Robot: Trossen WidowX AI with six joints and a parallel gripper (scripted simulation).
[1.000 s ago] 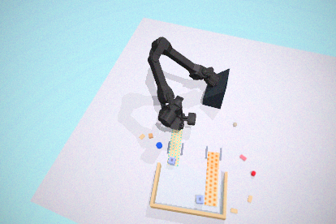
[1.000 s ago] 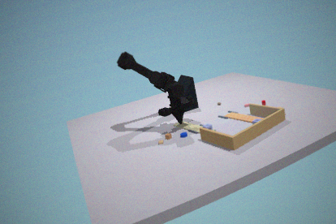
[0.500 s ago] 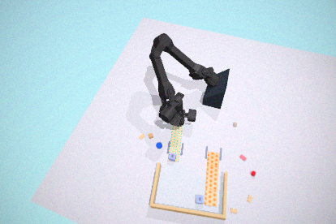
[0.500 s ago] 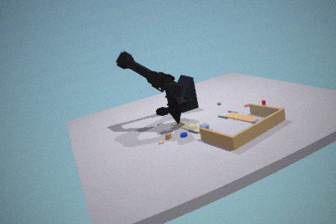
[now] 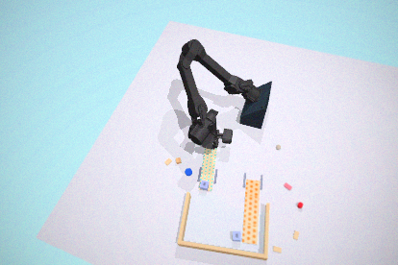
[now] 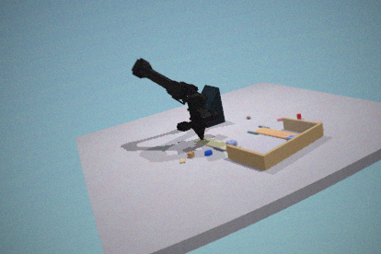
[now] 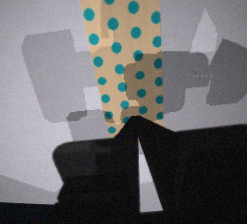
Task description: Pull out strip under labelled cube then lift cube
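Two cubes (image 5: pixel 204 184) (image 6: pixel 232 143); two dotted strips (image 5: pixel 251 211) (image 6: pixel 272 133)

On the left you had a blue piece (image 5: pixel 188 172) (image 6: pixel 208 153); on the right, a red one (image 5: pixel 300 204) (image 6: pixel 299 116).
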